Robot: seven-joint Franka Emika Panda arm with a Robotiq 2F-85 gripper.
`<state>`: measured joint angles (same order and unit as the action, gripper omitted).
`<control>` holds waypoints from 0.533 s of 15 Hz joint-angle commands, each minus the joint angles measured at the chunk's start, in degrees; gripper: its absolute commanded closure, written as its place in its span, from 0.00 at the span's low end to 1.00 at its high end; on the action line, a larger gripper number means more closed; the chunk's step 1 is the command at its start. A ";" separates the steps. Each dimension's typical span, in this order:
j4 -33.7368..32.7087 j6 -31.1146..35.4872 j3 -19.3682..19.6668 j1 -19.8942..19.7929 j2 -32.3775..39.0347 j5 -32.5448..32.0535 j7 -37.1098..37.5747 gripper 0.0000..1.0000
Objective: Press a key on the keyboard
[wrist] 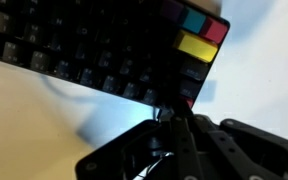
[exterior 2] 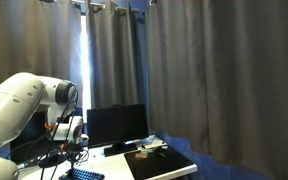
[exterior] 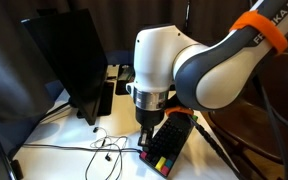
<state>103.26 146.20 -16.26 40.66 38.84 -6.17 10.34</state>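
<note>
If the gripper [exterior: 148, 128], pressed together, is pushed down off-centre, the keyboard [exterior: 174, 140] just under it could be knocked sideways.

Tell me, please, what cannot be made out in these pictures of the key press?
Wrist view: blur hides the keyboard legends.
Wrist view: the gripper is dark and blurred; whether its jaws are open is unclear.
In an exterior view, the gripper hides where it meets the keyboard; contact cannot be told.

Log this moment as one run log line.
phase: at keyboard | fingers: shut, above compact rectangular black keyboard with rainbow edge | key contact: unclear
</note>
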 commanded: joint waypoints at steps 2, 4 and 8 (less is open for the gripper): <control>-1.52 0.70 1.43 1.65 1.22 -0.16 0.84 1.00; -1.52 0.69 1.54 1.71 1.26 -0.12 0.78 1.00; -1.61 0.66 1.73 1.87 1.37 -0.09 0.75 1.00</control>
<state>103.23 146.20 -15.51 41.21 38.97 -6.20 10.34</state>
